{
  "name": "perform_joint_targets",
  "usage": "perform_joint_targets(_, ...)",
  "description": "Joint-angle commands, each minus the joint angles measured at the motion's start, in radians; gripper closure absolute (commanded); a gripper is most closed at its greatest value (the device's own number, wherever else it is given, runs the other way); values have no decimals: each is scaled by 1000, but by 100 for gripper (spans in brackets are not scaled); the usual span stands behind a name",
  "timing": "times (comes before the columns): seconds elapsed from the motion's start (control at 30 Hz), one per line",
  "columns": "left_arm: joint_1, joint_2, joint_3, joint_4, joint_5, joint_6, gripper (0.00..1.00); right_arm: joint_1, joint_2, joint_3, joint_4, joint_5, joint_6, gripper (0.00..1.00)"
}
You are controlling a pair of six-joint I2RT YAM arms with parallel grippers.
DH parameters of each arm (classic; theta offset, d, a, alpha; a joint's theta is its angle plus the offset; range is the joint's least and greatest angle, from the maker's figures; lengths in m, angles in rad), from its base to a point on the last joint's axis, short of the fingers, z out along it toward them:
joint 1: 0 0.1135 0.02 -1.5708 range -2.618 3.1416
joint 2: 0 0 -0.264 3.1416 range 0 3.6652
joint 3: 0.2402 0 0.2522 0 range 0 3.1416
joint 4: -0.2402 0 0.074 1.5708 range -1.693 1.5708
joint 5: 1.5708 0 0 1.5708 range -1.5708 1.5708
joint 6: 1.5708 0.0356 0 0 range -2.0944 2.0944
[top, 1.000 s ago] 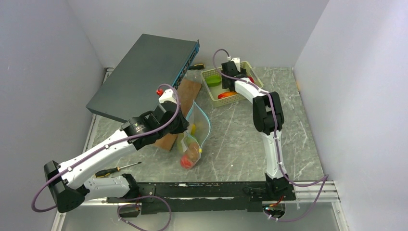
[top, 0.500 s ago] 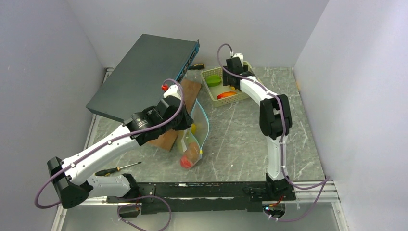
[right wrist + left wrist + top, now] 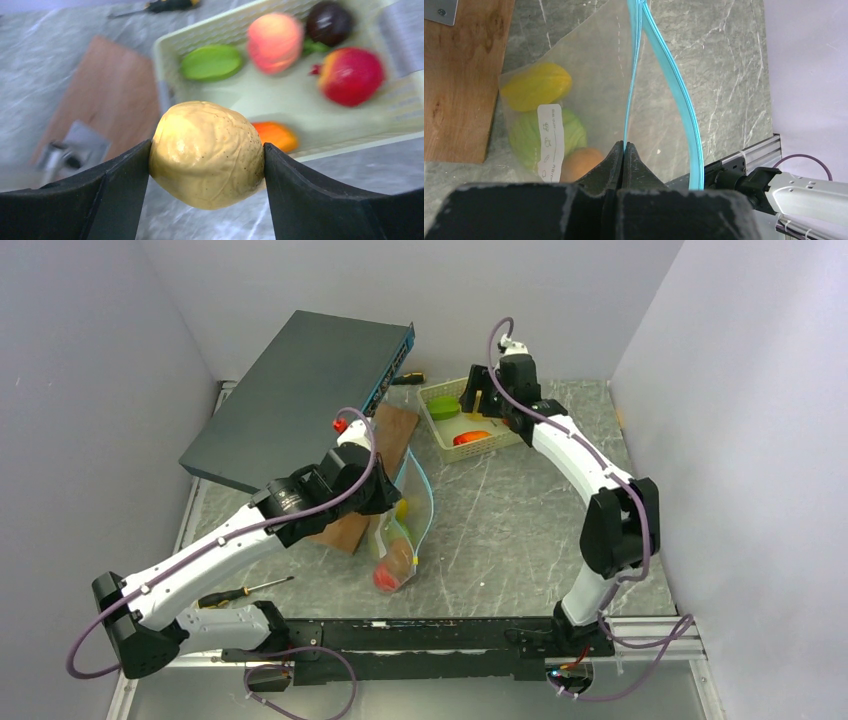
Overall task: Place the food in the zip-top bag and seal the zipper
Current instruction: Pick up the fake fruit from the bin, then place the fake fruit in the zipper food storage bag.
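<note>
The clear zip-top bag [image 3: 403, 540] stands on the table with red, orange, green and yellow food inside. In the left wrist view its white label [image 3: 550, 140] covers a green fruit [image 3: 571, 131], with a yellow one [image 3: 536, 92] and an orange one [image 3: 580, 166] beside it. My left gripper [image 3: 624, 148] is shut on one side of the teal zipper [image 3: 674, 85]; the mouth gapes open. My right gripper [image 3: 207, 156] is shut on a pale yellow wrinkled fruit [image 3: 207, 152], held above the basket [image 3: 345, 137].
The pale green basket [image 3: 432, 392] holds a green piece [image 3: 211, 62], a peach one [image 3: 275, 41], a dark purple one [image 3: 328, 22], a red one [image 3: 350, 75] and an orange one [image 3: 277, 136]. A wooden board [image 3: 385, 430], a dark grey box [image 3: 300, 390] and a screwdriver [image 3: 245, 590] lie to the left.
My right arm has swung its elbow out to the right and the gripper has come up out of the basket with the yellow fruit. My left gripper still holds the bag's mouth.
</note>
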Motion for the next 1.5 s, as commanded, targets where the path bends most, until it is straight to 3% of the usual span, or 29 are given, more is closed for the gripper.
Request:
perform_joint_targets(0.0, 4, -46, -11, 36, 3, 2, 100, 8, -121, -145, 176, -365, 168, 81)
perform_joint_targets(0.13, 3, -51, -5, 34, 6, 4, 100, 62, -251, -274, 294, -427, 236, 82)
perform_joint_targets(0.3, 2, -65, -15, 39, -1, 6, 100, 169, -412, -365, 276, -350, 179, 82)
perform_joint_targets(0.47, 3, -82, -28, 39, -8, 4, 100, 201, -578, -498, 376, -407, 140, 82)
perform_joint_targets(0.67, 3, -93, -40, 39, -16, -2, 100, 221, -684, -652, 734, -684, 153, 80)
perform_joint_targets(0.97, 2, -93, -35, 35, -7, -8, 100, 250, -606, -719, 1083, -991, 308, 79)
perform_joint_targets(1.33, 1, -91, -31, 34, -13, -8, 100, 275, -612, -793, 1029, -1031, 277, 61)
perform_joint_targets(1.47, 2, -91, -36, 39, -14, -10, 100, 291, -613, -794, 939, -997, 196, 53)
